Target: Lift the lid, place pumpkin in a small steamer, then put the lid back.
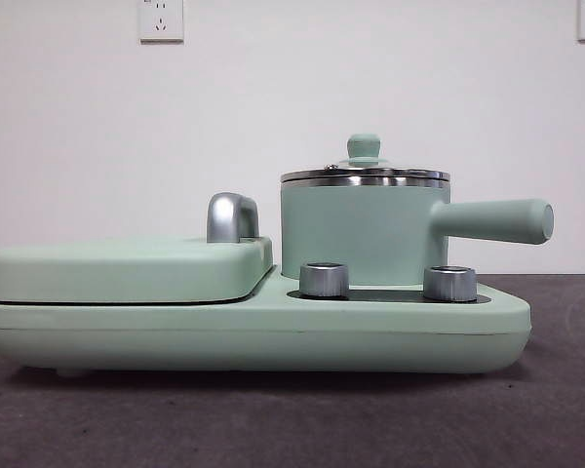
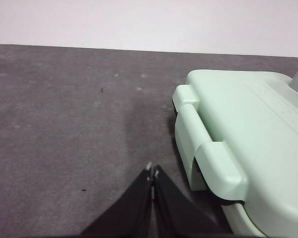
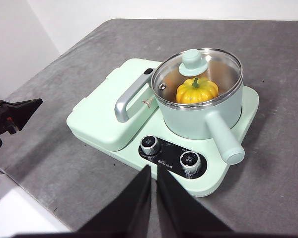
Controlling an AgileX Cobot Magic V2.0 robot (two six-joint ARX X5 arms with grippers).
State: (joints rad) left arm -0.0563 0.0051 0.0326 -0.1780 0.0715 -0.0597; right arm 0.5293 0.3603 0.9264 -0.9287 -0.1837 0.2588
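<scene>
- Pumpkin (image 3: pixel 196 90): you see it inside the small steamer (image 1: pixel 363 230), the lid (image 3: pixel 198 74) seated on top.
- Left gripper (image 2: pixel 152 170): jaws closed, empty, beside the griddle cover (image 2: pixel 248 129).
- Right gripper (image 3: pixel 154 168): jaws closed, empty, above the cooker.

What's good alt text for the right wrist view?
A yellow-orange toy pumpkin sits inside the mint-green small steamer under its glass lid, on a mint-green cooker base with two knobs. The right gripper, jaws shut, hangs above and clear; the left gripper waits off to the side.

One pumpkin (image 3: pixel 196 90), one lid (image 3: pixel 197 69), one steamer (image 1: pixel 361 232), two knobs (image 1: pixel 324 280) (steel)
</scene>
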